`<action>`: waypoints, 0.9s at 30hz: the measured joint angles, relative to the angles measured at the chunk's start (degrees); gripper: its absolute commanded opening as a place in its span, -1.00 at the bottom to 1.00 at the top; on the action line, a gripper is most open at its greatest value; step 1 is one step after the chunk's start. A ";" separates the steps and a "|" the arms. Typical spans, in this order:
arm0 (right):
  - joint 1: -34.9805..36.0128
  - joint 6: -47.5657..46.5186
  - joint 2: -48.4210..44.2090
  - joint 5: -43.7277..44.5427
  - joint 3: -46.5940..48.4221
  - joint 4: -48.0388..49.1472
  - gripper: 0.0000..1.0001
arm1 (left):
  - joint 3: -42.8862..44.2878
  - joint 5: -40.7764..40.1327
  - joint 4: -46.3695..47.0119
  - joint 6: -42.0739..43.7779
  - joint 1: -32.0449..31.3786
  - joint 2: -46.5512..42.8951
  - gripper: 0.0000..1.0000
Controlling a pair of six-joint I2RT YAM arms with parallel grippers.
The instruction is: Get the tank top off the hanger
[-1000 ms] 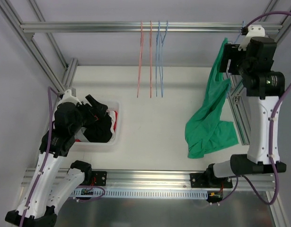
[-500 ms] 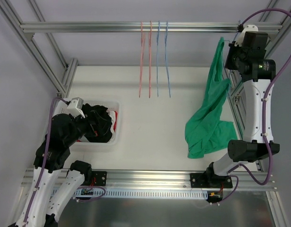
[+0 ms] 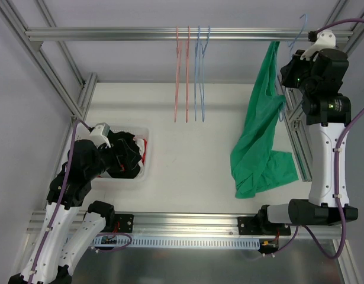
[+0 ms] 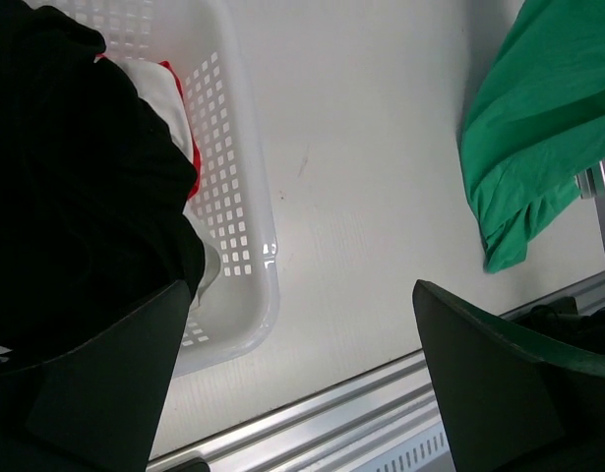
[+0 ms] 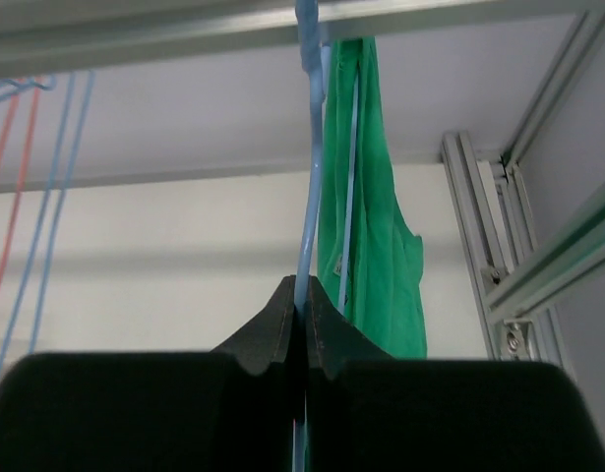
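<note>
While the left arm sits low over the basket, the right arm pinches the hanger up by the rail.
Nearest, the left gripper (image 4: 300, 295) has its jaws spread wide, holding nothing, above the corner of the white perforated basket (image 4: 238, 211). The basket holds a black garment (image 4: 76, 177) plus bits of red and white cloth. Further right, the green tank top (image 3: 258, 142) has its lower part bunched on the white table (image 3: 187, 160), while its upper part rises slantwise to the light blue hanger (image 5: 310, 197) and is on it. The right gripper (image 5: 302, 313) is clamped tight on that hanger's wire just below the aluminium rail (image 3: 110, 34), with the tank top beside the fingers. Farthest back, two red hangers (image 3: 182, 77) and two blue hangers (image 3: 199, 77) hang bare on the rail, well apart from the tank top.
</note>
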 measured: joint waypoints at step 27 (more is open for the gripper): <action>0.00 7.21 -46.99 -19.58 -37.55 2.43 -0.99 | 42.86 -13.40 14.58 12.28 -46.60 37.53 0.97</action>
